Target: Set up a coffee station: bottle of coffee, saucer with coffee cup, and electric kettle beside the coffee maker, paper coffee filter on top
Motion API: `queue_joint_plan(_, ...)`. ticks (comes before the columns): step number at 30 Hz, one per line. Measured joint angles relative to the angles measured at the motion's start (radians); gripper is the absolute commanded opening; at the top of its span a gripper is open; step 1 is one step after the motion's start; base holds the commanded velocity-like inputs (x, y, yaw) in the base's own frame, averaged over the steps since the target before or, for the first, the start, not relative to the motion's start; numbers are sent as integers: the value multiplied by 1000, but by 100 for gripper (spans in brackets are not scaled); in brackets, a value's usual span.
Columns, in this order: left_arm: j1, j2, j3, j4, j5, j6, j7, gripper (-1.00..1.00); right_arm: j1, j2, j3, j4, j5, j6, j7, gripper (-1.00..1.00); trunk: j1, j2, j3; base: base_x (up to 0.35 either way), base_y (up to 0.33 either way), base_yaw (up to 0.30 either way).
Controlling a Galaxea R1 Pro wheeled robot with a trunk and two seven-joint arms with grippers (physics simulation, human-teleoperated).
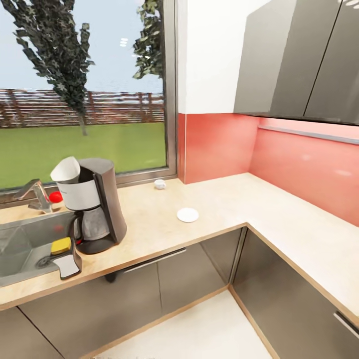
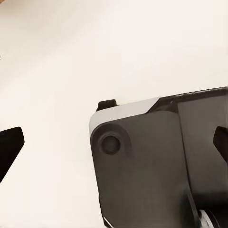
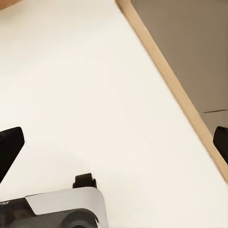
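Coffee maker: dark curved body, glass carafe, white cone filter atop.
Saucer: flat white disc.
Left claw: spread over pale floor.
Right claw: spread, beside wood-edged cabinet base.

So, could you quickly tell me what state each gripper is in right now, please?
Left gripper: jaws open, holding nothing.
Right gripper: jaws open, holding nothing.

Sink cut off by frame edge; coffee cup too small for detail; kettle base partly hidden.
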Motion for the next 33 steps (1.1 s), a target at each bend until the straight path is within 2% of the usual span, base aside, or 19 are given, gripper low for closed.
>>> queue_joint_plan(19,0,0,0,1,0,0,0,100,0,0,1,0,1,0,0,100,0,0,0,0,-3,276)
queue_joint_plan(27,0,0,0,0,0,-1,0,100,0,0,2,0,2,0,0,100,0,0,0,0,-209,276)
queue_joint_plan(33,0,-1,-1,0,-1,-2,0,100,0,0,2,-2,2,0,-1,100,0,0,0,0,-51,214)
